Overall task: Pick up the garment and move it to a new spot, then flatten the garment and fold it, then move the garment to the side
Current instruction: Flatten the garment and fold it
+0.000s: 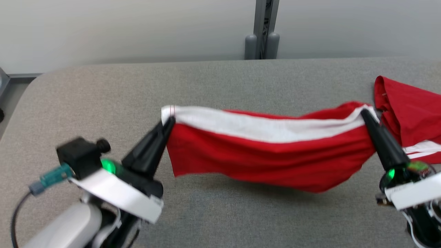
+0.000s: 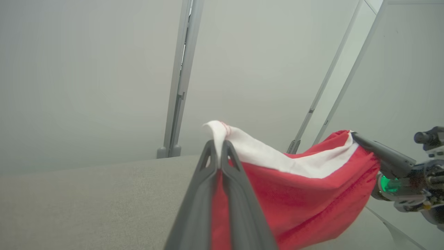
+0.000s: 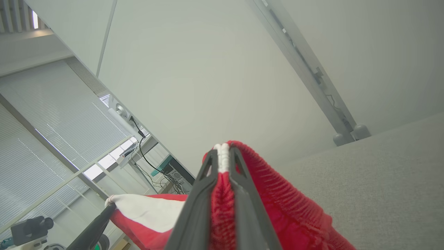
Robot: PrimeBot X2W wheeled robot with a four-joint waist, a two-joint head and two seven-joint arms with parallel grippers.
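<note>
Left hand [image 1: 168, 121] pressed shut, pinching the left corner of the white band [image 1: 262, 129]. Right hand [image 1: 364, 113] pinches the right corner the same way. Garment [image 1: 268, 158] hangs between them mid-frame, sagging in the middle, apparently clear of the worktop [image 1: 103, 96].

Judgement: light, limp knit that will droop and swing. The band corners are the right hold.

Room: open worktop at centre and left. More red cloth [image 1: 410, 106] lies at the right edge, close by the right hand; can't tell if it's the same piece. Post [image 1: 262, 31] stands beyond the far edge, well apart.
</note>
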